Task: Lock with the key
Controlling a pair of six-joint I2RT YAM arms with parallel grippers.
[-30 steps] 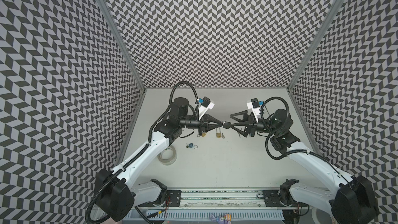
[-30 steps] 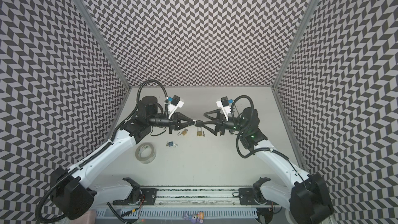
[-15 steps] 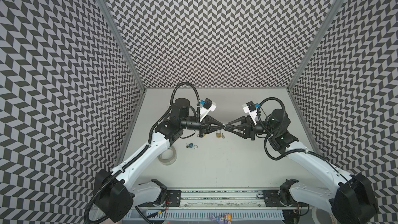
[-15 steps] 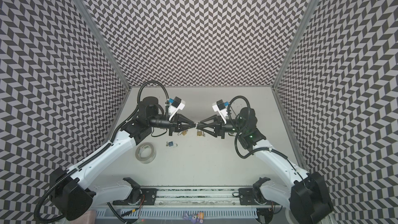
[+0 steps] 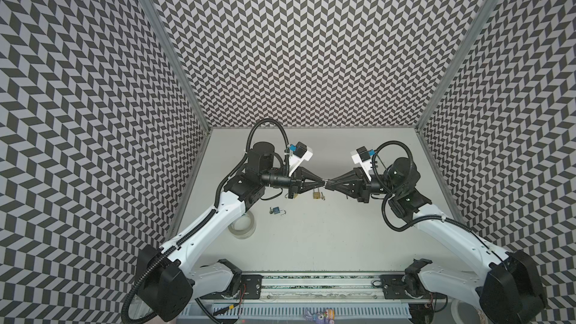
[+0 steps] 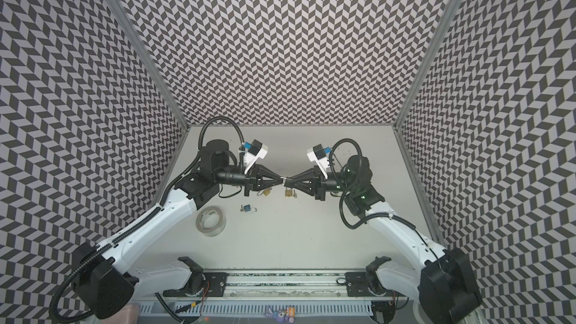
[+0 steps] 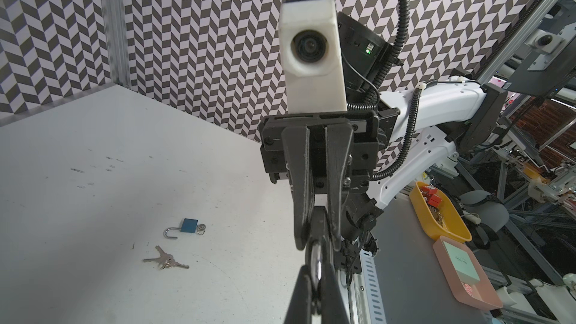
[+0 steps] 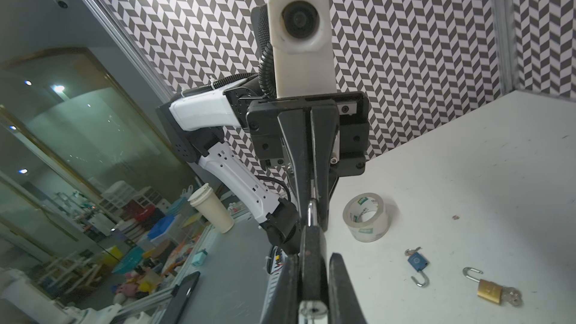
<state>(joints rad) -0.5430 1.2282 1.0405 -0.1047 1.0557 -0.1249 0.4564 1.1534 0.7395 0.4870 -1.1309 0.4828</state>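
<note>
2 robot grippers meet tip to tip above the middle of the table (image 5: 311,238). The left gripper (image 5: 321,182) pinches the silver shackle (image 8: 310,213) of a black padlock (image 8: 311,263); the right gripper (image 5: 329,181) is closed around its body. Loose keys (image 7: 166,261) lie on the table.

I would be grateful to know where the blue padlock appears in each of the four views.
In a top view: blue padlock left of centre, right of the tape roll.
In a top view: the same place.
Left wrist: it is out of view; the blue padlock beside the loose keys is another one.
Right wrist: it lies between tape roll and brass padlock.
Landmark: the tape roll, missing only from the left wrist view.
</note>
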